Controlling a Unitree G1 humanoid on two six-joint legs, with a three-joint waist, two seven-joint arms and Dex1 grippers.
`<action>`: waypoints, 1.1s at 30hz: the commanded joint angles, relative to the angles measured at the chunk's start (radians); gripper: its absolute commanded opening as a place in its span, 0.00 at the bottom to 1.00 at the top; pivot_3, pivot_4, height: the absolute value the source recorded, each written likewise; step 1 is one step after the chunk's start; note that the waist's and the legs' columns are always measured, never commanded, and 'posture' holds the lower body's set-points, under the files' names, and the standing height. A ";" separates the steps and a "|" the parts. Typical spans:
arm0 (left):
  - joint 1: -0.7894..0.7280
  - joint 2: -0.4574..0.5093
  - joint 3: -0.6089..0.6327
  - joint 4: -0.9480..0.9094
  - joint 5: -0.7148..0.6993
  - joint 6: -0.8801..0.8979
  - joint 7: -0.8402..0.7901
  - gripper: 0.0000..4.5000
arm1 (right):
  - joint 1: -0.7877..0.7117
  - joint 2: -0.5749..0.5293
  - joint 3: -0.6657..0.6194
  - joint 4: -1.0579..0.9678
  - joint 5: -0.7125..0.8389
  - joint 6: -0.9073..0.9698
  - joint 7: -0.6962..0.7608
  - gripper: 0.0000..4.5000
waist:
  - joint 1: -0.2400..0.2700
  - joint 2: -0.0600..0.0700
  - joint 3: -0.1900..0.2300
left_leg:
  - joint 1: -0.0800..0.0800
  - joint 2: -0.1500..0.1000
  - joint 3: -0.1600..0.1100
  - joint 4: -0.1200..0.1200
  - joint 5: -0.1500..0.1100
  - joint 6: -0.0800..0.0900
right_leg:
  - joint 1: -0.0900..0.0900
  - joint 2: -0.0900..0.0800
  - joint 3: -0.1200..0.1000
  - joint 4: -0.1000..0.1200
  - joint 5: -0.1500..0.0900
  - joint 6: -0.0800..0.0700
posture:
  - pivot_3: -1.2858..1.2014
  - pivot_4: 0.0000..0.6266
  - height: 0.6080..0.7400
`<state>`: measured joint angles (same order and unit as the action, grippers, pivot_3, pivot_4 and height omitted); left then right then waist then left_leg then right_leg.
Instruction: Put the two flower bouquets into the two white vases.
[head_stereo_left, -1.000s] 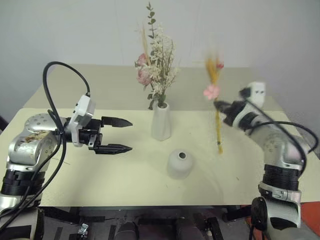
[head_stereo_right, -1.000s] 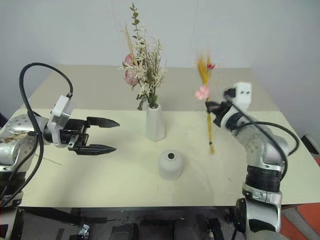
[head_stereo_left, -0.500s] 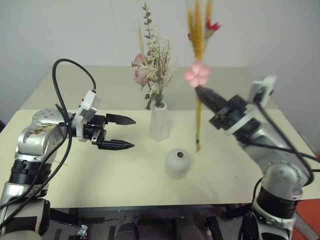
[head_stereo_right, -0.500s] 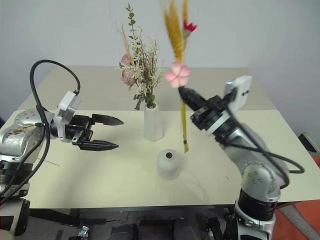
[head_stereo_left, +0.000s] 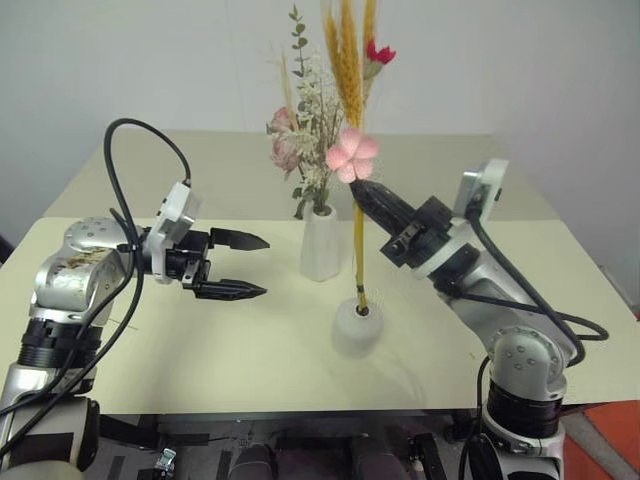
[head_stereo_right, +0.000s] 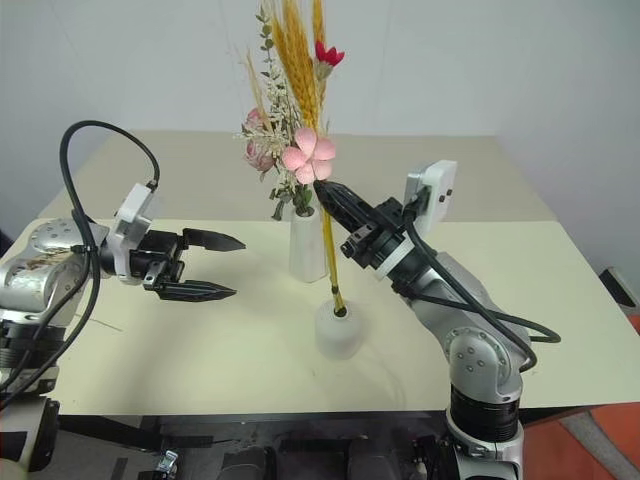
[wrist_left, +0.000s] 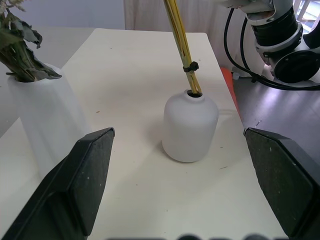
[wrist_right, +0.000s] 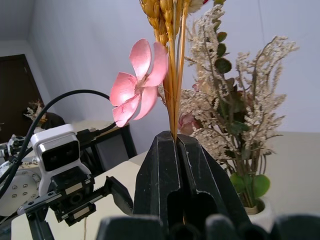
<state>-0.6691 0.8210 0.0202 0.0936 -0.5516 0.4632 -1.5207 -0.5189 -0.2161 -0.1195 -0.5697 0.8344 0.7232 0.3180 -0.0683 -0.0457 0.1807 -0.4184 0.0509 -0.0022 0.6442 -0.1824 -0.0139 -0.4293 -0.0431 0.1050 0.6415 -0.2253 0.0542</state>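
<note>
We see the right claw (head_stereo_left: 366, 190) clamped tight on the yellow stalks of the slim wheat bunch (head_stereo_left: 352, 90), whose stem ends sit in the top hole of the squat white vase (head_stereo_left: 357, 328) at the desk's (head_stereo_left: 200, 350) front centre. At 11 o'clock from it stands the tall white vase (head_stereo_left: 321, 245), holding the bushy dried bunch (head_stereo_left: 305, 140). At 9 o'clock, the left claw (head_stereo_left: 252, 266) hangs spread wide, holding nothing.
</note>
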 joint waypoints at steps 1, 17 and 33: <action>-0.021 0.026 0.022 -0.021 -0.005 0.000 -0.002 1.00 | 0.010 -0.004 0.011 -0.006 -0.016 -0.052 0.014 0.00 | 0.000 0.000 0.000 | 0.000 0.000 0.000 0.000 0.000 0.000 | 0.000 0.000 0.000 0.000 0.000 0.000 | 0.52 0.24 1.00; -0.036 0.029 0.012 -0.016 -0.005 0.002 -0.001 1.00 | 0.023 -0.026 0.019 0.020 -0.040 -0.097 0.023 0.00 | 0.000 0.000 0.000 | 0.000 0.000 0.000 0.000 0.000 0.000 | 0.000 0.000 0.000 0.000 0.000 0.000 | 0.52 0.24 1.00; -0.056 0.010 -0.003 0.005 0.005 -0.008 -0.006 1.00 | 0.021 -0.030 0.015 0.019 -0.021 -0.098 0.000 0.00 | 0.001 0.000 0.000 | -0.001 0.000 0.000 0.000 0.000 0.000 | -0.001 0.000 0.000 0.000 0.000 0.000 | 0.52 0.24 1.00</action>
<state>-0.6960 0.8274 0.0134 0.1029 -0.5487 0.4630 -1.5210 -0.4968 -0.2436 -0.0926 -0.5298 0.8074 0.6518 0.3186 -0.0677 -0.0457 0.1807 -0.4191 0.0509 -0.0022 0.6442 -0.1824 -0.0139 -0.4299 -0.0431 0.1050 0.6414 -0.2255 0.0542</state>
